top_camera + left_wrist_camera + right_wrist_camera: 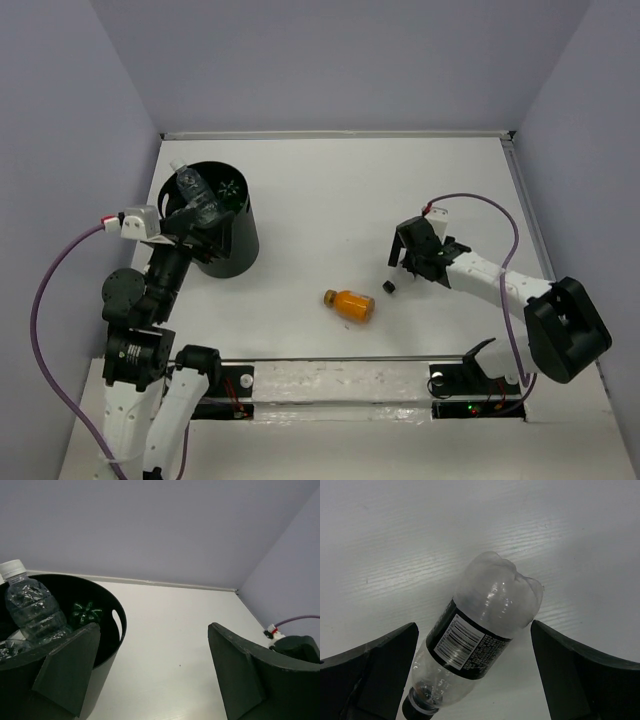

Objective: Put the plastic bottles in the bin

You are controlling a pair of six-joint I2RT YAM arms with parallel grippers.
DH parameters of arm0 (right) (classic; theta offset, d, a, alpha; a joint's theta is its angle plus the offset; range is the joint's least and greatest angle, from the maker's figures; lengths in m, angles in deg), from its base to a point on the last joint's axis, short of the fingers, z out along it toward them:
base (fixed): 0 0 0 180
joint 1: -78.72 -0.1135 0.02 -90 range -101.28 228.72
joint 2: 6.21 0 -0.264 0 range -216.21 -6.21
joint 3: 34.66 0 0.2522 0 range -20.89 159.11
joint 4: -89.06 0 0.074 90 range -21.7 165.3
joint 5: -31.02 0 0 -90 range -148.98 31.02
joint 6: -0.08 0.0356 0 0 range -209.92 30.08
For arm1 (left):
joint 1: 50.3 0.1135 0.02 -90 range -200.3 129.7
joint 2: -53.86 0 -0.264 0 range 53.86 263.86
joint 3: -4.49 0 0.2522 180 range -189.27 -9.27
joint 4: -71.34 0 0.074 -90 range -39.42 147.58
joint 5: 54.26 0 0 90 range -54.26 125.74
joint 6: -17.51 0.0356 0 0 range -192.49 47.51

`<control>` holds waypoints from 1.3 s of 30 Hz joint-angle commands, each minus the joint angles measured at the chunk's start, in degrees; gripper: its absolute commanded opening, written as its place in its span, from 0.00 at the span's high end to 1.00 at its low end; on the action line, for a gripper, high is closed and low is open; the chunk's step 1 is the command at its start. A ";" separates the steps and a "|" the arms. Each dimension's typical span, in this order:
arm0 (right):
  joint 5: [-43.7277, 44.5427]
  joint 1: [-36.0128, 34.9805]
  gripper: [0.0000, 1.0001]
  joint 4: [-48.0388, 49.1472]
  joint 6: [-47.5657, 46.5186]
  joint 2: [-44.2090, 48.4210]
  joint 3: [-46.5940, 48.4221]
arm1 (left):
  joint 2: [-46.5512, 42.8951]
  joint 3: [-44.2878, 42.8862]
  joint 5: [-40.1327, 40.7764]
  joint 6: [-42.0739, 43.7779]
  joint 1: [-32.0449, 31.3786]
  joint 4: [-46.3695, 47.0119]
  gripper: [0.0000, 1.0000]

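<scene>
- Bin (225,245) holds a clear bottle (32,610) beside the spread left gripper (154,630).
- Right gripper (474,626), spread, straddles the dark-labelled bottle (487,615) on the counter (395,540).
- Orange bottle (351,304) lies apart.

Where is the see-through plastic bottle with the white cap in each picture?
Top external: the clear plastic bottle with a white cap is upper left, at the left rim of the black round bin.
Left wrist: far left, sticking up from the bin.
Right wrist: not in it.
Shared landmark: the white table.
</scene>
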 commanded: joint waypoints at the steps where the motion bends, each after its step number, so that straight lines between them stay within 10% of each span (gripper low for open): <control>1: 0.73 1.44 0.00 2.23 4.07 -3.76 1.74 | -2.95 1.75 -4.58 2.33 -1.93 4.12 0.01; 7: 2.13 2.68 0.09 4.70 4.51 -7.99 4.38 | -6.29 3.42 -3.18 2.60 -5.27 6.58 0.01; 16: 7.94 2.68 0.53 12.59 -0.49 -3.26 5.70 | -8.40 5.01 0.51 2.33 -6.15 9.31 0.01; 25: 2.41 -9.17 0.54 23.30 -17.72 -2.45 27.36 | -10.07 0.96 10.42 -0.39 -6.15 11.76 0.01; 39: -25.98 -22.28 0.54 38.28 -28.89 -35.75 74.14 | -19.48 4.30 25.74 -2.85 -5.71 11.68 0.01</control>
